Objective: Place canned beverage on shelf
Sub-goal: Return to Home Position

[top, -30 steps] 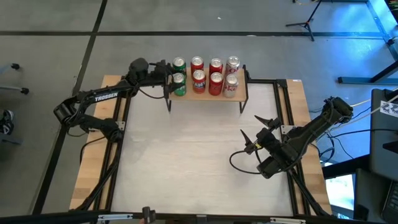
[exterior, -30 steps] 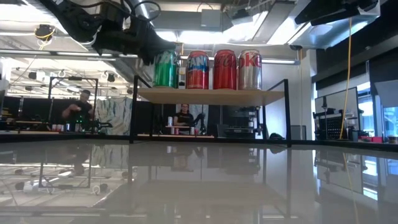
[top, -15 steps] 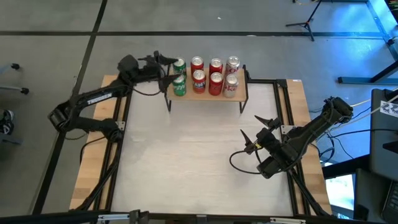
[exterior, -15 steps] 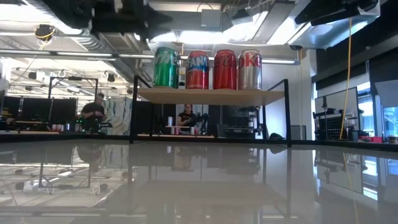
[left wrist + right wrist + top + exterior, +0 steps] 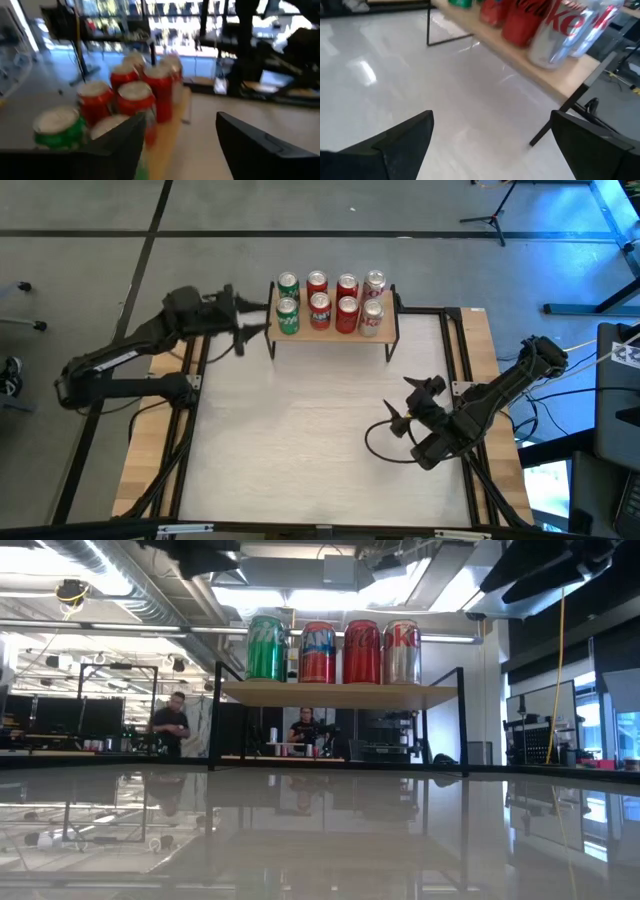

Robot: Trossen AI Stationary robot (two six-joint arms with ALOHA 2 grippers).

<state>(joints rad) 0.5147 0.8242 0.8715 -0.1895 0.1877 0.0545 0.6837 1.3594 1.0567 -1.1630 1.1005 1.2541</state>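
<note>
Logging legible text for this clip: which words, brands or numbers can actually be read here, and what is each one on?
"Coke": red letters on the silver can, at the right end of the shelf in the low view.
Black script on the red can beside it: only partly facing the camera, cannot be read whole.
Lettering on the red-and-blue can: partly readable, "ANT".
Lettering on the green can: too blurred to read.
No numbers or signs can be read.

Low view only gives the front four soda cans (image 5: 318, 652) on the light-wood shelf with thin black legs (image 5: 340, 693); the back row's hidden behind them. Left wrist view is smeared, labels unreadable, one green soda can (image 5: 111, 125) half behind a dark finger (image 5: 117, 150) of the left gripper (image 5: 181, 120). Right wrist view chops the top off the silver soda can (image 5: 560, 35).
</note>
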